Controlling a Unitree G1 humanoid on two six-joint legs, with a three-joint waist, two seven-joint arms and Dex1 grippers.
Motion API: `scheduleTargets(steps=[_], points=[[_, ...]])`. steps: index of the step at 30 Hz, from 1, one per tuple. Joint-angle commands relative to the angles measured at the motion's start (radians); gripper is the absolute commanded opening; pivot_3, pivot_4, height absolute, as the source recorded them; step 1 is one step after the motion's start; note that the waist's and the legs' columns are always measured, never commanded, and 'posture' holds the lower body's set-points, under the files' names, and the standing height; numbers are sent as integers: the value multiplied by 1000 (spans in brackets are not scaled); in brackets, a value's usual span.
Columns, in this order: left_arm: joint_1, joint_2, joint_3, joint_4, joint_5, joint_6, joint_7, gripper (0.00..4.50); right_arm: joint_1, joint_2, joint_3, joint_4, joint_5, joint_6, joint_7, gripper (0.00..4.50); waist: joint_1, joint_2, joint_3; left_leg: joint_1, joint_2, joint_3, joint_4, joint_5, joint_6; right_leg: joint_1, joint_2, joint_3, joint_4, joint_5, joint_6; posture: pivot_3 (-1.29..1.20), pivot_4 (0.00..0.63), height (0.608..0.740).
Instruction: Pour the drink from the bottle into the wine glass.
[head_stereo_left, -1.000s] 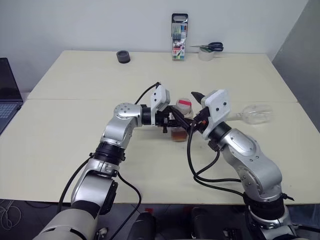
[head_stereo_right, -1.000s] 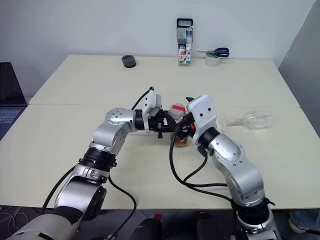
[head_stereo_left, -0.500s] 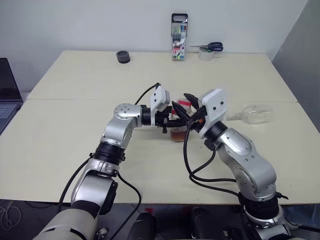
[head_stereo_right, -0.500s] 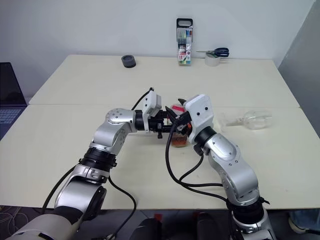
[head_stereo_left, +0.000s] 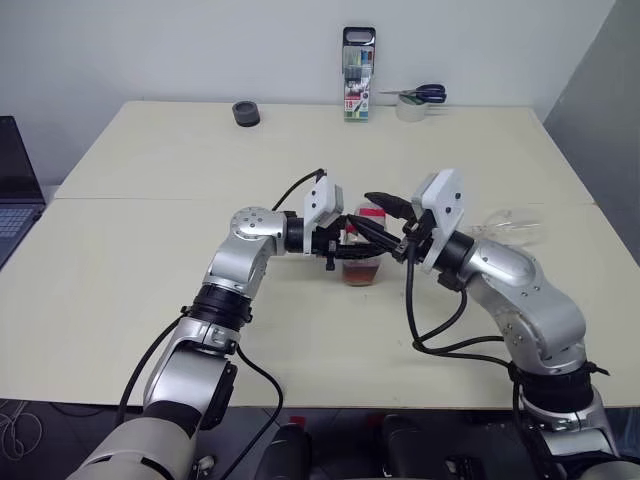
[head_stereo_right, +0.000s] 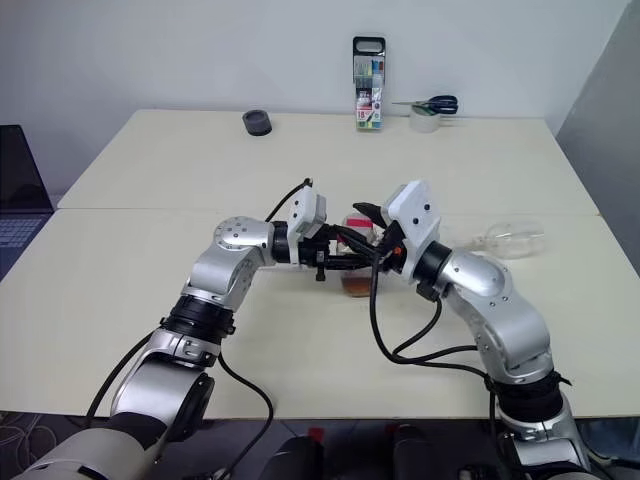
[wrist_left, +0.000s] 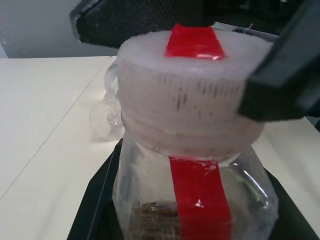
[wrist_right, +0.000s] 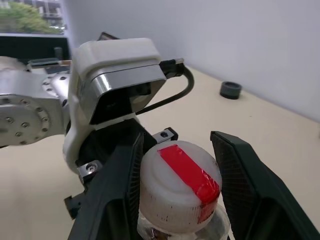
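The left gripper is clamped on the small clear plastic bottle, light and squashy, while the right gripper straddles its white, red-taped cap, jaws part-closed, best gripped by its ribbed rim.

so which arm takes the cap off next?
Right. Its tool already straddles the white cap, fingers on both sides. The left tool is shut on the bottle, steadying it.

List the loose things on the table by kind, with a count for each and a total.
Bottle: 1
Wine glass: 1
Marker-pen case: 1
Scissors: 1
Tape roll: 1
Small dark round object: 1
Total: 6
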Motion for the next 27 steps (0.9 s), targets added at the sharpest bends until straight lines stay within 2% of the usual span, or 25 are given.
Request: scheduleTargets(steps=[1, 3, 9, 11, 14, 19, 27], points=[[-37, 2, 30, -34, -13, -24, 18, 1779, -41, -60, 6, 13, 93, 48, 155, 1805, 0, 0, 0, 0, 0, 0, 0, 0, 0, 0, 0, 0, 0, 0, 0, 0, 150, 740], [-32, 2, 31, -41, -14, -23, 24, 1778, -31, -57, 1, 9, 77, 33, 122, 1805, -1, 0, 0, 0, 0, -1, 0, 0, 0, 0, 0, 0, 0, 0, 0, 0, 150, 740], [-22, 5, 30, -54, -21, -16, 38, 1765, 21, -52, -58, -110, 87, 66, 17, 3853, -2, 0, 0, -1, 0, 0, 0, 0, 0, -1, 0, 0, 0, 0, 0, 0, 150, 740], [-24, 3, 31, -48, -20, -18, 40, 1764, 47, -44, -73, -174, 104, 104, -28, 3859, -1, 0, 0, -2, 0, -1, 0, 0, 0, -1, -1, 0, 1, 0, 0, 0, 150, 740], [-29, 1, 33, -37, -19, -20, 39, 1762, 80, -14, -54, -231, 48, 119, -139, 3859, -1, 0, 0, -2, 0, -1, 0, 0, 0, -1, -1, 0, 1, 0, 0, 0, 150, 740], [-39, -3, 31, -21, -19, -23, 36, 1762, 118, 109, 26, -258, -75, 91, -336, 3859, -3, 0, 0, -2, 0, 0, 0, 0, -1, -3, 0, 1, 2, 0, 0, 0, 150, 740], [-61, -7, 27, 13, -16, -33, 19, 1762, 142, 209, 77, -246, -180, 48, -448, 3859, -7, 0, 0, -4, 0, 0, 0, 2, -4, -6, 0, 1, 3, 0, 0, 0, 150, 740]])
